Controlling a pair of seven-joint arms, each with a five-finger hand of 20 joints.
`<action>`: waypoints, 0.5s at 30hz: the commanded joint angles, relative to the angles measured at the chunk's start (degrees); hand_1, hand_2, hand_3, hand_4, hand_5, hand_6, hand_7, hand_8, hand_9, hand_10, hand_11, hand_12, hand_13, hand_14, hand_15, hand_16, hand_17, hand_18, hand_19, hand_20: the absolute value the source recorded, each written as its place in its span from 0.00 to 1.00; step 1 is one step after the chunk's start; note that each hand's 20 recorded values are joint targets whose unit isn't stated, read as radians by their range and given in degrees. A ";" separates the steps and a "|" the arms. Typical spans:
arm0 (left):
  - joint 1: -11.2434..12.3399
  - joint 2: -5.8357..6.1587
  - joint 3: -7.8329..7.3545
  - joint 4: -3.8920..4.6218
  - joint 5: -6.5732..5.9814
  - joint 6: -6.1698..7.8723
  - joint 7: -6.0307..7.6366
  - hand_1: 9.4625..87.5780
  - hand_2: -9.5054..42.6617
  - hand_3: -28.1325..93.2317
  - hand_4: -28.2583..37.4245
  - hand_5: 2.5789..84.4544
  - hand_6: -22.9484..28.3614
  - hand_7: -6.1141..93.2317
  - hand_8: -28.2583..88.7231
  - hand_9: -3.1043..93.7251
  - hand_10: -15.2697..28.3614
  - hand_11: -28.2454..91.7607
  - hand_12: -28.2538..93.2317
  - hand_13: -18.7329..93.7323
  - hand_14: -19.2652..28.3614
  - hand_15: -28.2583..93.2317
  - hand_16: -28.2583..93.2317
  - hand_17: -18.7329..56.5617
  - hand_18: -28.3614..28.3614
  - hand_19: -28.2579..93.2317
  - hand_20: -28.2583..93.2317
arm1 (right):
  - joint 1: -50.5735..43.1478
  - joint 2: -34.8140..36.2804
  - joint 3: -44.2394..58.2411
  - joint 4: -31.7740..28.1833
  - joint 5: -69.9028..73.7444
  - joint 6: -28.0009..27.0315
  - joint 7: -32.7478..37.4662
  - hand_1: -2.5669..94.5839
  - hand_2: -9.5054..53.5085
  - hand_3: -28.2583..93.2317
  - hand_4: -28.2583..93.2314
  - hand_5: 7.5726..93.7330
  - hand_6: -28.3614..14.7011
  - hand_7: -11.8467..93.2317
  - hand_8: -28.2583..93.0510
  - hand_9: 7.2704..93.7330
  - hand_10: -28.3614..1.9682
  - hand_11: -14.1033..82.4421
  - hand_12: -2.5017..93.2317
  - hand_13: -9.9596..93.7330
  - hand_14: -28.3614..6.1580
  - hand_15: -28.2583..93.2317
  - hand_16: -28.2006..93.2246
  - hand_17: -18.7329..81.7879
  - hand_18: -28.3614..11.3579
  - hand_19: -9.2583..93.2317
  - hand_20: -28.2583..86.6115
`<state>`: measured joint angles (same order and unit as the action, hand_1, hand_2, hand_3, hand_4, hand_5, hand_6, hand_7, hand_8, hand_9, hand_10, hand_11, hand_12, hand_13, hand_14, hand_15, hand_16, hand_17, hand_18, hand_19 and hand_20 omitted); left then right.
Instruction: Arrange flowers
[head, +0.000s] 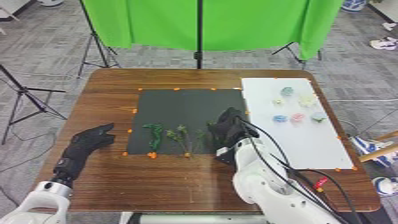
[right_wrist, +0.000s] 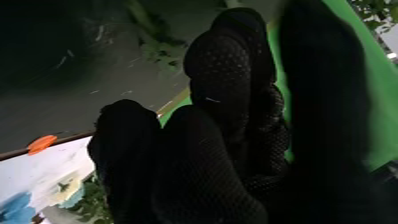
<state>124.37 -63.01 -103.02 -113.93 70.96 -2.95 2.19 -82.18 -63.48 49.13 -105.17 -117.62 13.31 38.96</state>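
Note:
My right hand (head: 228, 131) is over the right part of the dark mat (head: 185, 106), close to the green stems, fingers relaxed. In the right wrist view the fingers of this hand (right_wrist: 202, 160) are apart from the thumb, with nothing seen between them; leafy greenery (right_wrist: 160, 47) lies beyond. A dark green stem (head: 154, 136) and thinner leafy stems (head: 182, 138) lie on the mat. Several pale, blue and pink flower heads, among them a pink one (head: 297, 117), rest on the white sheet (head: 306, 150). My left hand (head: 87, 142) is open above the table's left side.
Small orange markers (head: 152, 155) edge the mat and sheet on the brown table (head: 115, 192). A red object (head: 321, 182) lies near the right arm's cables. Behind the table hangs a green backdrop (head: 160, 27), with black stands on the floor beside it.

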 joint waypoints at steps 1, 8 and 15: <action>0.19 -0.44 0.21 0.22 0.56 -0.62 -0.24 0.16 0.26 0.77 0.07 0.52 0.52 0.14 0.20 0.51 0.70 0.40 0.34 0.48 0.81 0.41 0.25 0.28 0.82 0.41 0.39 | -1.65 1.05 0.69 -2.19 -5.87 1.48 -0.92 0.39 0.08 0.77 0.17 0.85 0.56 0.45 0.19 0.97 0.54 0.60 0.33 1.00 0.86 0.81 0.45 0.88 0.38 1.00 0.63; 0.80 -0.58 -0.12 -0.01 0.35 -0.12 -0.16 0.16 0.26 0.77 0.07 0.52 0.52 0.14 0.20 0.51 0.70 0.40 0.34 0.48 0.82 0.41 0.25 0.28 0.82 0.40 0.39 | -6.11 4.16 5.33 -6.28 -6.80 -3.90 0.31 0.32 0.18 0.76 0.16 0.87 0.57 0.43 0.16 0.98 0.53 0.60 0.33 1.00 0.82 0.82 0.45 0.87 0.33 1.00 0.67; 0.93 -0.59 -0.36 -0.10 0.32 -0.17 -0.15 0.16 0.26 0.77 0.07 0.52 0.52 0.14 0.20 0.51 0.70 0.40 0.34 0.48 0.82 0.41 0.25 0.28 0.82 0.40 0.39 | -10.90 5.93 8.40 -9.78 -6.25 -7.69 0.84 0.31 0.20 0.76 0.16 0.89 0.57 0.41 0.17 0.99 0.54 0.60 0.33 1.00 0.81 0.83 0.45 0.87 0.32 1.00 0.68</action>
<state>124.39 -63.12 -103.06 -113.92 71.05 -2.94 2.34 -88.65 -59.73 56.02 -112.90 -124.66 7.76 38.82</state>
